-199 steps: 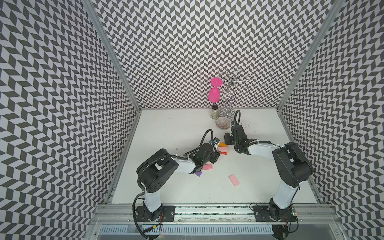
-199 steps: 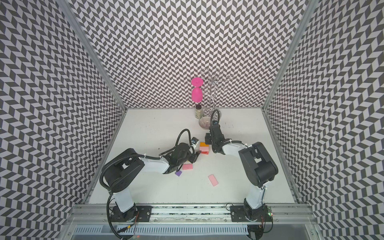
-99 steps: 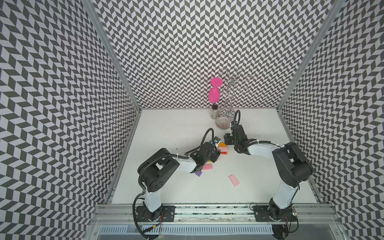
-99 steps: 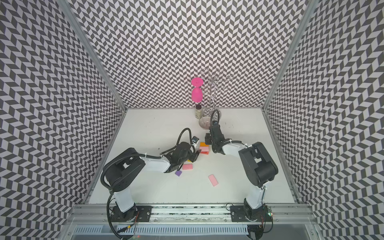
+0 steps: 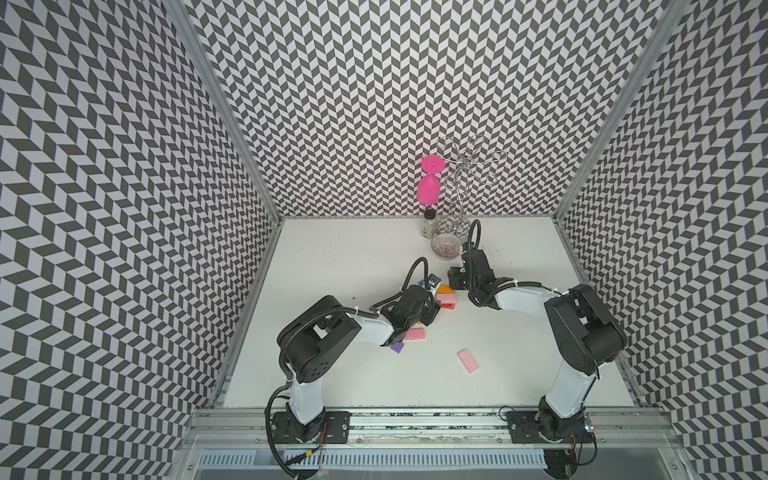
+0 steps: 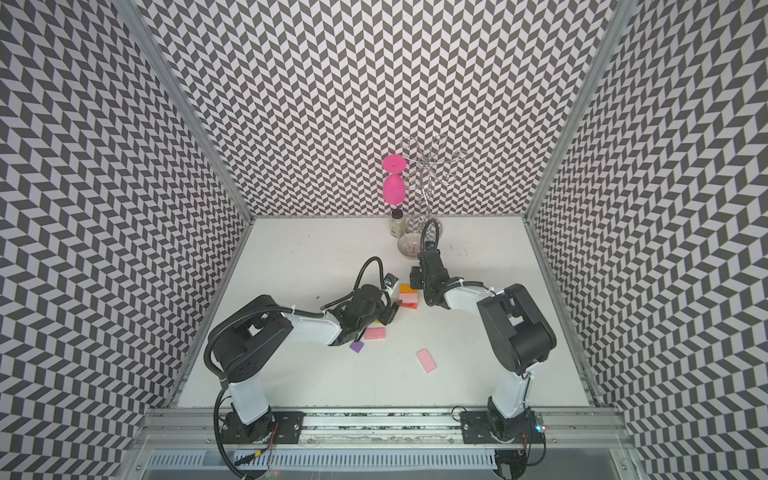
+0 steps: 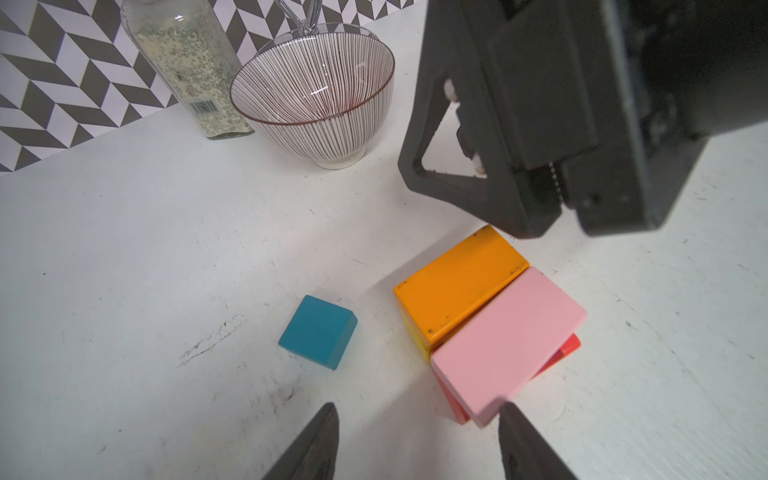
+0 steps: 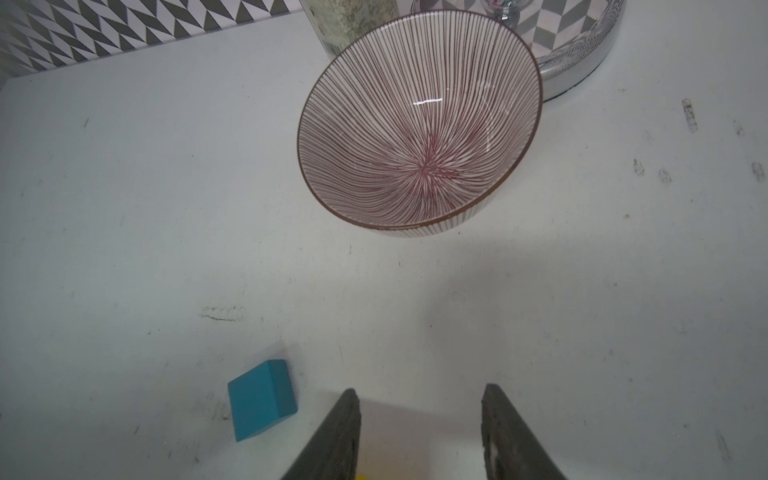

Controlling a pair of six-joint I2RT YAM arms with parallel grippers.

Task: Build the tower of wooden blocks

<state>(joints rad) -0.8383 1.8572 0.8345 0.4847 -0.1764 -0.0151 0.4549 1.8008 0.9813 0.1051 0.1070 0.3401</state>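
Both top views: white tabletop [image 5: 332, 270], blocks scattered mid-field.

Furthest left lay a purple block [image 5: 397, 347], against the edge of the left forearm. Just beside it lay a flat pink slab [image 5: 414, 334]. A teal cube [image 7: 318, 331] sat alone, near the tower but apart from it.

Left claw [image 7: 415, 417] was spread and pinched nothing. One fingertip [image 7: 515, 436] stood just beside the near corner of the tower's top slab; contact could not be judged.

The wood block tower [image 5: 445, 298] stood between the two claws. Its orange block [image 7: 459, 286] lay side by side with, and touching, the top pink slab [image 7: 509, 336]. That slab lay over a red block [image 7: 567, 347]. A yellow face [image 7: 411, 338] showed below the orange block.

Right claw [image 8: 419, 399] hung just beyond the orange block's far end, fingers parted, bare tabletop and a sliver of yellow block showing between them.

Further right, well apart, a lone pink slab [image 5: 468, 360] lay flat.

Back row, by the wall: a seasoning bottle [image 5: 429, 224], a pink goblet [image 5: 430, 189] inverted at a wire rack [image 5: 459, 195], and a striped bowl [image 7: 328, 141] standing upright.
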